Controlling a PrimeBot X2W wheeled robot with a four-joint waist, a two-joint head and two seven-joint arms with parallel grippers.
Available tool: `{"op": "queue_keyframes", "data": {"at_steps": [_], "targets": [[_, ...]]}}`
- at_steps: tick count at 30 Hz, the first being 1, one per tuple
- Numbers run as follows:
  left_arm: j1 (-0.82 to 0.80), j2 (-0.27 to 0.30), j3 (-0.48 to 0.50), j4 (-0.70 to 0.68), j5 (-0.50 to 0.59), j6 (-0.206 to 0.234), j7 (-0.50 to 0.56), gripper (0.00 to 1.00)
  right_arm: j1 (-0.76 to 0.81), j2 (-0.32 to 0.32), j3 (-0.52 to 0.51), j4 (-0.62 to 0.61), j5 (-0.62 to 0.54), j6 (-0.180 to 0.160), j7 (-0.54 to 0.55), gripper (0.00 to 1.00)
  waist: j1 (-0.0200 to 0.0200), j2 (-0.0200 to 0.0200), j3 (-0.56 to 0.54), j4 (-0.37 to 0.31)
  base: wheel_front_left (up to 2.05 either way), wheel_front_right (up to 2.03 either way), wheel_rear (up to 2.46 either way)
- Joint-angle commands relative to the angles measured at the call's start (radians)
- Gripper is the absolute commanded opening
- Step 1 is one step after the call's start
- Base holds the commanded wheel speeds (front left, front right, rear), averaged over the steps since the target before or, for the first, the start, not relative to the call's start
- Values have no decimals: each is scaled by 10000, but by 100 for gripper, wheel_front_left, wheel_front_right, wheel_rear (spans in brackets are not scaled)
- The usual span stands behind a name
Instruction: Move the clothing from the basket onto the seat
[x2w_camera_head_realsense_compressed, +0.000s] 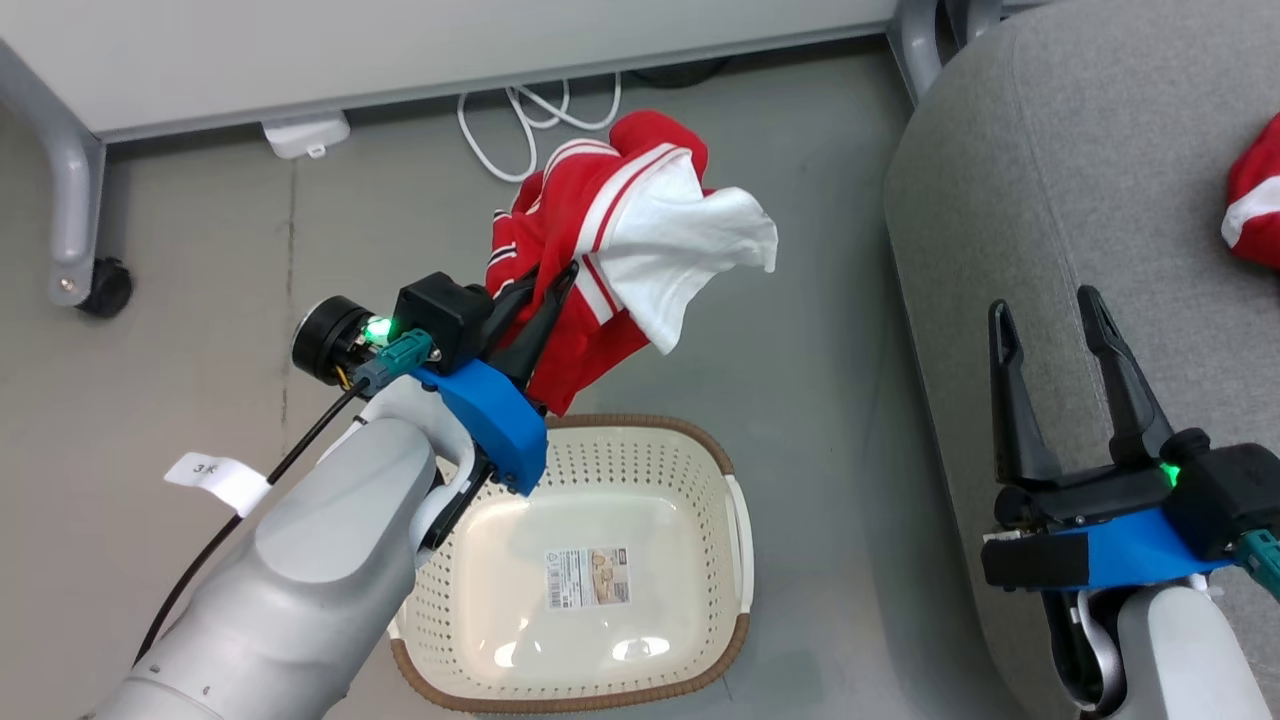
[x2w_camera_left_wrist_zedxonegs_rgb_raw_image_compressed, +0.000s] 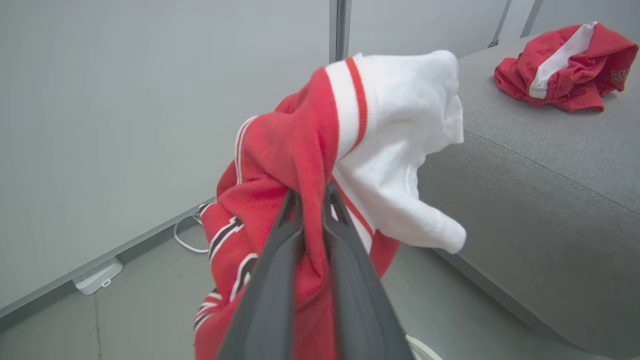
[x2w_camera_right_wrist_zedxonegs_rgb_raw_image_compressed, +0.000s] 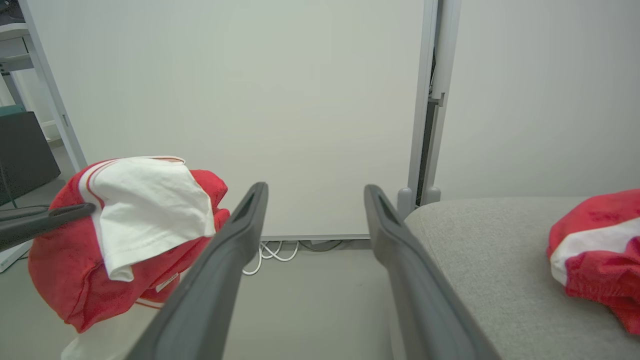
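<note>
Above the basket (x2w_camera_head_realsense_compressed: 722, 470), my left gripper (x2w_camera_head_realsense_compressed: 552, 281) is squeezed almost shut on a red and white piece of clothing (x2w_camera_head_realsense_compressed: 640, 230). The cloth is pinched tight between my two dark fingers and hangs up in the air. A white flap sticks out to the side, toward the seat (x2w_camera_head_realsense_compressed: 1080, 180). Red folds with white stripes droop down. The lowest red end comes down near the basket's brown rim, and I cannot tell if it touches.

The basket sits on the floor, partly under my left arm. Inside it I can see its cream bottom and a paper label (x2w_camera_head_realsense_compressed: 588, 577) stuck there.

The big grey seat is on my right, just beside the basket. Another red and white piece (x2w_camera_head_realsense_compressed: 1255, 205) lies on top of the seat, well apart from the one I hold.

My right gripper (x2w_camera_head_realsense_compressed: 1045, 305) is wide open. Its fingers are far apart and nothing is between them. It hovers over the near edge of the seat.

A white cable (x2w_camera_head_realsense_compressed: 520, 120) lies on the floor by the wall, past the clothing I hold.
</note>
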Motion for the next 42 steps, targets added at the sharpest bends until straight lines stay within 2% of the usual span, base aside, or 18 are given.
{"op": "queue_keyframes", "data": {"at_steps": [1,7,13,23,33,42], "targets": [[225,-48,403,-354,166,78,-48,0,265,8,5,82,36,5,-5,100,3,-1,-700,199,0,0,0],[722,-298,1635,-1476,580,207,-49,0,791,8,51,230,165,5,-6,100,3,-1,-1432,267,0,0,0],[1080,-596,2161,-2064,1074,222,-49,0,1237,8,169,396,319,5,-6,100,3,-1,-2020,356,0,0,0],[1384,-815,2323,-2469,1355,143,-50,0,1592,8,639,618,542,5,-6,100,3,-1,-2594,468,0,0,0],[1459,-904,2256,-2497,1449,80,-50,0,1557,8,1245,766,670,5,-5,100,3,-1,-2717,603,0,0,0],[1182,-1192,2120,-2513,1492,53,-50,0,706,5,2958,1214,494,5,-5,100,3,-1,-2539,867,0,0,0]]}}
